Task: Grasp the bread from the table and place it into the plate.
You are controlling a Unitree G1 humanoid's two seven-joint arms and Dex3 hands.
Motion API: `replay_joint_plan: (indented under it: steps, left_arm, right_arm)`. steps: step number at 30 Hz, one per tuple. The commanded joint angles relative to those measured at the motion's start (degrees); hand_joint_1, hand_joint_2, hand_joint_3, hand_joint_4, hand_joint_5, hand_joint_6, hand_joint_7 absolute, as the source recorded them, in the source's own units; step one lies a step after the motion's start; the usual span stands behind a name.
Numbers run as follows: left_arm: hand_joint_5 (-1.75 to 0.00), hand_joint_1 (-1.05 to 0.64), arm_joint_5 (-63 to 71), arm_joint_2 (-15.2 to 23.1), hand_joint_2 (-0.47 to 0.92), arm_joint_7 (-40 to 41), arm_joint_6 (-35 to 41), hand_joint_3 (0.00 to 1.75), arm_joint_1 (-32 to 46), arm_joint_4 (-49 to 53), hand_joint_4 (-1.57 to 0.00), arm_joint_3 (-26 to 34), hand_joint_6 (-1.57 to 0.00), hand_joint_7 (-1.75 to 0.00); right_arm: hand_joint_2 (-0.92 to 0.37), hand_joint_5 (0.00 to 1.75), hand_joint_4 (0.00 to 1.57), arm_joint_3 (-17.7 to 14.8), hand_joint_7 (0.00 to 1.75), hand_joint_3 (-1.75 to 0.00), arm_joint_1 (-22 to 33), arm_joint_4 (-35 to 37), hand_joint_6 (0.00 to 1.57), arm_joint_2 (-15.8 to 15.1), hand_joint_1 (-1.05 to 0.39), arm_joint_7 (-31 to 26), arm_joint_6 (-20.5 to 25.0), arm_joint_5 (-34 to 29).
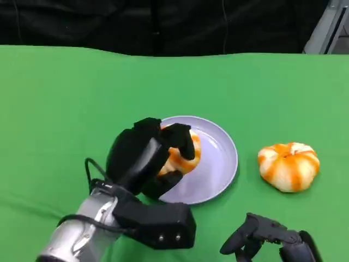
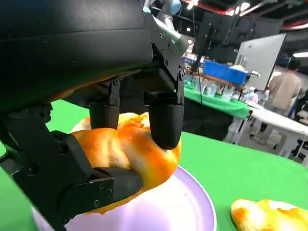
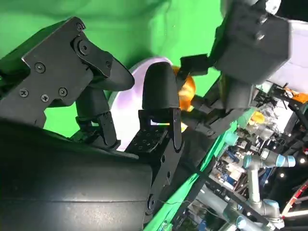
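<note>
Orange-glazed bread (image 1: 182, 158), gripped by left hand (image 1: 150, 158), sits over plate (image 1: 218, 164)'s left side; long axis indeterminate.

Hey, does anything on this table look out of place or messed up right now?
Nothing stands out. The left hand holds one bread over the plate; a second bread sits intact on the green table beside it.

Setting: robotics lab, shared hall.
Green-covered worktop (image 1: 65, 87); black curtain (image 1: 163, 24) behind; further green tables (image 2: 216, 98), blue crate (image 2: 226, 72), robot arms (image 3: 255, 178), person (image 2: 284, 91) standing, ceiling lights.
</note>
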Motion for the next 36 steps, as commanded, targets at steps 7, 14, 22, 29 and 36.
replay_joint_plan:
  steps: [7, 14, 22, 29, 36]
  left_arm:
    - [-0.1, -0.63, 1.3, 2.8, 0.92, -19.2, 13.1, 0.24, 1.7, -8.8, -0.01, -3.3, -0.06, -0.05]
    - [0.0, -0.77, 1.0, 4.1, 0.92, -25.4, 16.6, 0.42, 2.8, -12.7, 0.0, -4.0, -0.01, -0.02]
    - [0.0, -0.8, 0.1, 9.1, 0.92, -27.7, 15.7, 0.57, 6.8, -20.2, 0.0, -1.9, -0.01, -0.01]
    - [-0.04, -0.72, -6.5, 12.6, 0.92, -22.4, 7.1, 0.48, 15.4, -25.3, -0.07, 4.1, -0.11, -0.05]
    - [-0.41, -0.53, -17.3, 14.1, 0.92, -16.2, -8.9, 0.3, 25.4, -25.5, -0.24, 12.0, -0.36, -0.13]
  right_arm:
    - [-0.34, 1.53, 0.77, 0.4, 1.14, -1.3, -0.2, -0.3, 0.86, -0.3, 0.0, 0.4, -0.3, 1.3]
    - [-0.33, 1.55, 0.76, 0.4, 1.15, -1.31, -0.5, 0.2, 0.85, -0.5, 0.0, 0.5, -0.6, 1.7]
    - [-0.33, 1.55, 0.76, 0.8, 1.17, -1.32, -0.4, 0.0, 0.84, 0.0, -0.01, 0.3, 0.0, 1.6]
    - [-0.33, 1.55, 0.81, 0.4, 1.14, -1.28, -0.3, -0.1, 0.86, -0.1, -0.05, -1.3, 0.8, -1.5]
    - [-0.35, 1.55, 0.84, -0.4, 1.12, -1.25, -1.1, 0.6, 0.89, -0.9, -0.06, -1.5, 1.0, -1.6]
